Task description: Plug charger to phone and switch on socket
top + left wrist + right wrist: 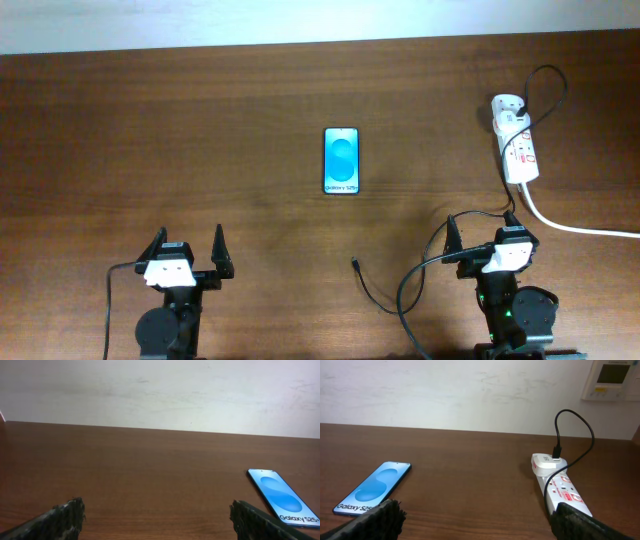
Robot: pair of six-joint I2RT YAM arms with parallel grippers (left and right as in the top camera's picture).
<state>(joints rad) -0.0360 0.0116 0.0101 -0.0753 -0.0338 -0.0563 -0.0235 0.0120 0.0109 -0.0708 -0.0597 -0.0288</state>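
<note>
Nothing of the task is begun yet; the step in hand is reaching for the cable end. The small blue-screened, black-edged smartphone [341, 160] lies flat at the centre of the dark brown wooden table [150, 130], unplugged. The thin black charger cable [593, 442] runs from a white plug seated in the long white power strip [518, 145], at 3 o'clock from the phone. Its small black connector tip [355, 264] lies loose at 6 o'clock from the phone, well apart.

The left gripper [190, 238] and right gripper [481, 228] hover at the near edge, fingers spread wide, holding nothing.

Next, I judge, the right gripper must swing toward 9 o'clock, pinch the tip squarely, and align it with the phone's near end.
</note>
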